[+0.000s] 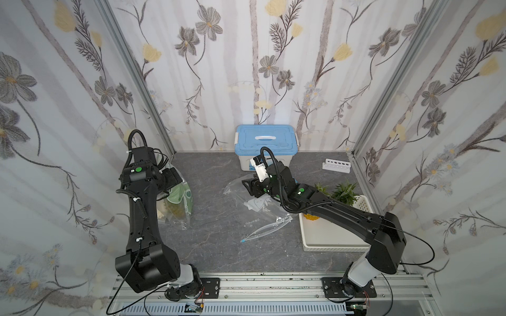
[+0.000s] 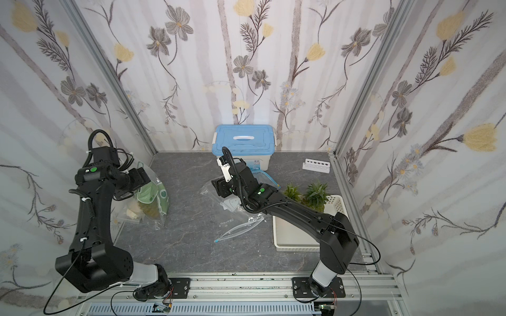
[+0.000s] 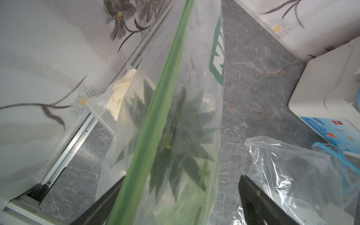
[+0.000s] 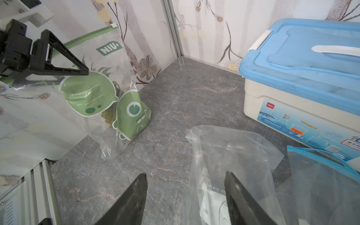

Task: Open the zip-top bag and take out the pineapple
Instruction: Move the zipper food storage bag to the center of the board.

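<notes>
The zip-top bag (image 1: 183, 197) (image 2: 160, 198) is clear with green cartoon print and stands upright near the left wall. Its green zip strip (image 3: 165, 93) shows as one single band. The pineapple (image 3: 175, 140) is inside it, with dark crown leaves showing through the plastic and its yellow body (image 4: 106, 116) low down. My left gripper (image 3: 182, 179) (image 1: 172, 176) hangs open over the bag's top. The zip strip runs close to one finger and the other finger stands well apart. My right gripper (image 4: 185, 173) (image 1: 246, 184) is open and empty above a crumpled clear bag (image 4: 229, 155) at mid-table.
A blue-lidded storage box (image 1: 265, 145) stands at the back. A white basket (image 1: 328, 240) at right holds other pineapples (image 1: 343, 191). A flat clear bag with a blue zip (image 1: 260, 223) lies at centre. A white tube rack (image 1: 336, 165) sits back right. A clear bag with a cream item (image 3: 118, 97) lies by the left wall.
</notes>
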Controlling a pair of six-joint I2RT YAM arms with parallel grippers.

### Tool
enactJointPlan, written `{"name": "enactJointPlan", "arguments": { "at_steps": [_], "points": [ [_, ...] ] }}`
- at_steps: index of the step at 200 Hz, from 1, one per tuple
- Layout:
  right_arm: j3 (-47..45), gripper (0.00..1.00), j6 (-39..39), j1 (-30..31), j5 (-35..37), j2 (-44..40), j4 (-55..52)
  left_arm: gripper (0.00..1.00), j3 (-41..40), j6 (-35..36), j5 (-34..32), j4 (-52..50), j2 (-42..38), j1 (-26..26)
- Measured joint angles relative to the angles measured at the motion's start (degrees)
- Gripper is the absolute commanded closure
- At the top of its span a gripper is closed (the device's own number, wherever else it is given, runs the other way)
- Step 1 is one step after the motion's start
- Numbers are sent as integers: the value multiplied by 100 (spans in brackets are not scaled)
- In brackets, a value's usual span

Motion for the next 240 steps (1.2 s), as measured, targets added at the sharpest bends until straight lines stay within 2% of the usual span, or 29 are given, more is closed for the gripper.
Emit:
{"name": "enactJointPlan", "arguments": {
  "at_steps": [10,19,56,72,99,114,141,174,197,214,240],
  "points": [
    [-4,36,4,-9,0,-9,37,19,-46,20,0,31,81,2],
    [-11,36,37,-9,0,-13,48,27,-81,33,-9,72,153,7],
    [-190,37,105,-9,50,-83,76,100,-280,35,-131,269,245,7],
    [-289,37,151,-7,92,-155,79,100,-428,52,-101,452,199,-7],
    [-503,37,190,-9,212,-372,105,100,-833,-356,-48,839,-162,-166],
    [-673,37,190,-22,278,-535,162,100,-1001,-708,-107,815,-481,-479],
    [-1045,37,188,-96,343,-922,293,100,-1038,-1567,-374,651,-1113,-1346],
    [-1628,37,144,-219,413,-1609,389,100,-1110,-3058,-1307,238,-1985,-2822],
    [-2026,37,142,-275,439,-2146,479,100,-1394,-4301,-2363,-79,-2267,-4347],
    [-2376,36,125,-275,479,-2636,564,100,-1565,-5243,-3128,-372,-2111,-5477],
    [-2863,36,129,-289,603,-3333,592,100,-1480,-6697,-4157,-870,-1176,-6920]
  ]
}}
